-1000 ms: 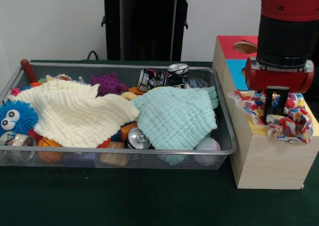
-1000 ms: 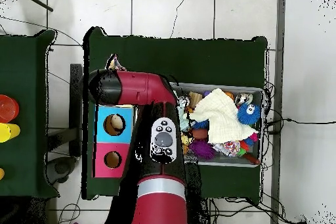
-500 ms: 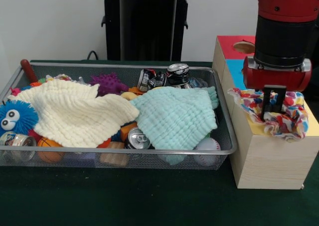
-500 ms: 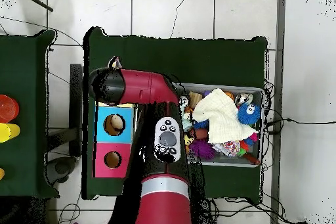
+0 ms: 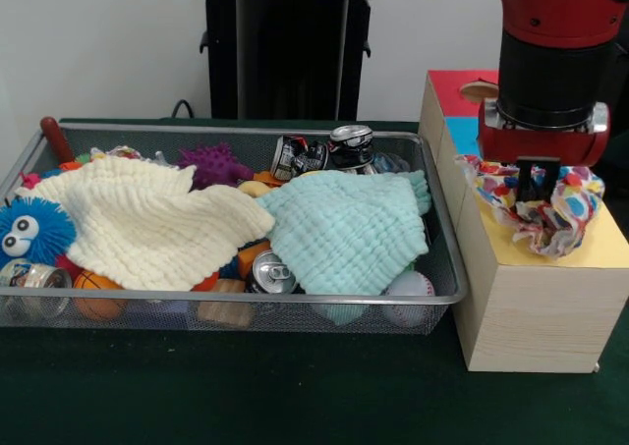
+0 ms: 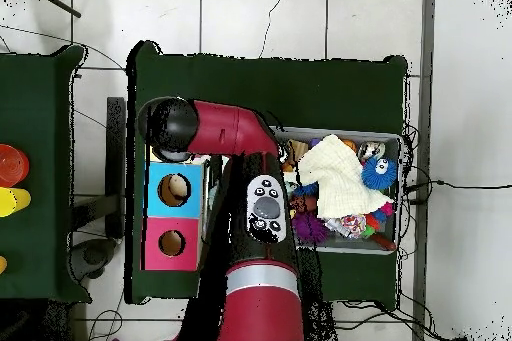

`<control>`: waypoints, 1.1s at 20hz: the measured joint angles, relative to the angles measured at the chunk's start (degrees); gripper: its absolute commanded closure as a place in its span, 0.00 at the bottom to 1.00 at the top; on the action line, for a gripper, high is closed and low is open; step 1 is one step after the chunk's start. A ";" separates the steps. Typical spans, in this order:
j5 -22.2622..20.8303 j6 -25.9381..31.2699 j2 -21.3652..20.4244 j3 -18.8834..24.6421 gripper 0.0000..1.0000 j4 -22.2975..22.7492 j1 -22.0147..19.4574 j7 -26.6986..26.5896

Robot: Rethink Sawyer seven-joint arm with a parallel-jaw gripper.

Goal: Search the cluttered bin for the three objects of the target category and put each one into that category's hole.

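Note:
My gripper (image 5: 536,180) is shut on a multicoloured spotted cloth (image 5: 557,207), which hangs bunched from it just above the yellow end (image 5: 601,250) of the wooden box (image 5: 531,307). The cloth's lower folds still brush the box top. Behind it lie the box's blue panel (image 5: 466,133) and the red panel with a round hole (image 5: 480,91). A mint cloth (image 5: 344,229) and a cream cloth (image 5: 147,224) lie spread in the wire bin (image 5: 246,299). In the overhead view the arm (image 6: 215,132) hides the gripper; the blue hole (image 6: 173,189) and red hole (image 6: 171,243) show.
The bin also holds crushed cans (image 5: 334,148), a can (image 5: 270,271) at the front, a purple spiky ball (image 5: 214,163), a blue furry toy (image 5: 29,231), a baseball (image 5: 408,286) and small balls under the cloths. The box stands right against the bin's right end.
The gripper has shifted back over the box, drawing along the spotted cloth, which earlier lay draped over the yellow end and the front edge. The bin's contents have not moved.

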 measured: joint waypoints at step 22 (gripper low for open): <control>-0.28 -2.87 2.43 1.55 1.00 -0.02 -0.44 0.00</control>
